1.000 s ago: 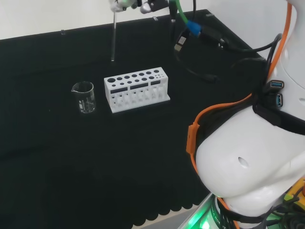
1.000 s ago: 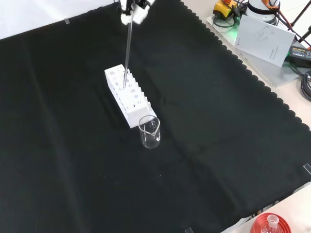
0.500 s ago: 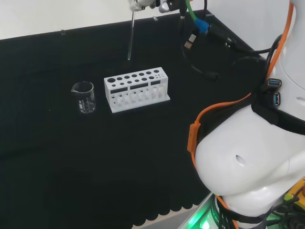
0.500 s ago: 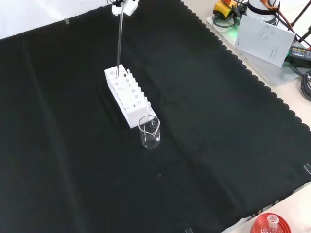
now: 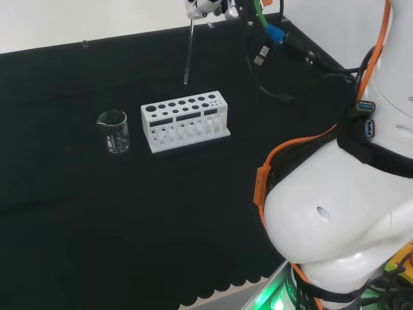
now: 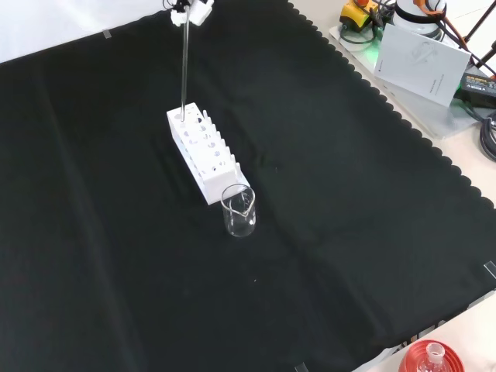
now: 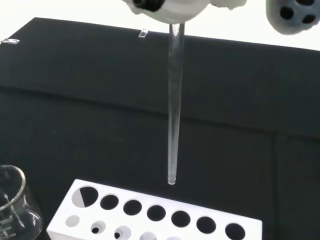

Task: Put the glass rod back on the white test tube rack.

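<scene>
Black and white robot hand [image 5: 205, 6] pinching the top end of the thin clear glass rod [image 5: 188, 51], fingers closed on it at the top edge of the head view. Rod straight, smooth, transparent, round in section with a rounded lower tip; hanging nearly upright, lower tip clear of the rack and not in any hole. Seen from the wrist, tip hovering just above the far edge of the white plastic test tube rack [image 7: 150, 215], over the middle of its rows of holes. Seen from the front, rod [image 6: 184, 66] lined up over the rack's far end [image 6: 203, 151]. Rack a long rectangular block, matte white, top pierced by two rows of round holes, slotted sides. Small clear glass beaker [image 5: 113, 132] with a pouring lip, standing just beside the rack's short end on the black cloth [image 5: 129, 213], apart from it.
</scene>
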Controlling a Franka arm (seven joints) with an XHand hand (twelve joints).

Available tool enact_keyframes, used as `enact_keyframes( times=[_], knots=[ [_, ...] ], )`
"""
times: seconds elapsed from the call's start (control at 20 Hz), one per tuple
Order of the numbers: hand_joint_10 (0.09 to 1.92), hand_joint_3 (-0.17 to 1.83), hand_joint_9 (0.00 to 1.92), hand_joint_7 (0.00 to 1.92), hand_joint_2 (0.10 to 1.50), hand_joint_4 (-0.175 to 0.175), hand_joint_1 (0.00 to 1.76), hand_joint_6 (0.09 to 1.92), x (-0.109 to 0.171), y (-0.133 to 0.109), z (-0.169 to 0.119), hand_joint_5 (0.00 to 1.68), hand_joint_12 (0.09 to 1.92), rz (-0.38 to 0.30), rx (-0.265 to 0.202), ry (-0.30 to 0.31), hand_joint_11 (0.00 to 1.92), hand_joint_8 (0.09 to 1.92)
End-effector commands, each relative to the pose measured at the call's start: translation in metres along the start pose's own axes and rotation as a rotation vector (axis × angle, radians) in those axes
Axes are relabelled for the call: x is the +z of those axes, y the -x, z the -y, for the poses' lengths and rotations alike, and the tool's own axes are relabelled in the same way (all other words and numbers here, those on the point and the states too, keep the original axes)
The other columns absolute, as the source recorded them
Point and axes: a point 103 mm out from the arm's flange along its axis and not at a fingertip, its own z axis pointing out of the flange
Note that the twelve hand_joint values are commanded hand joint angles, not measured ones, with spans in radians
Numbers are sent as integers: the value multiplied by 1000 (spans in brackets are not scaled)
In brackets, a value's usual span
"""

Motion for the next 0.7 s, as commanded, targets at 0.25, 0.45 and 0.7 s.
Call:
enact_keyframes(
  times=[0.25,0.45,0.7],
  knots=[
    [87,-175,1816,1646,1015,-175,1331,87,12,-4,-4,1462,365,4,-4,-25,1685,87],
    [87,-175,1817,1646,1015,-175,1331,87,17,-9,-6,1461,365,10,-9,-38,1684,87],
    [87,-175,1817,1646,1015,-175,1332,87,21,-15,-10,1461,364,13,-15,-48,1685,87]
  ],
)
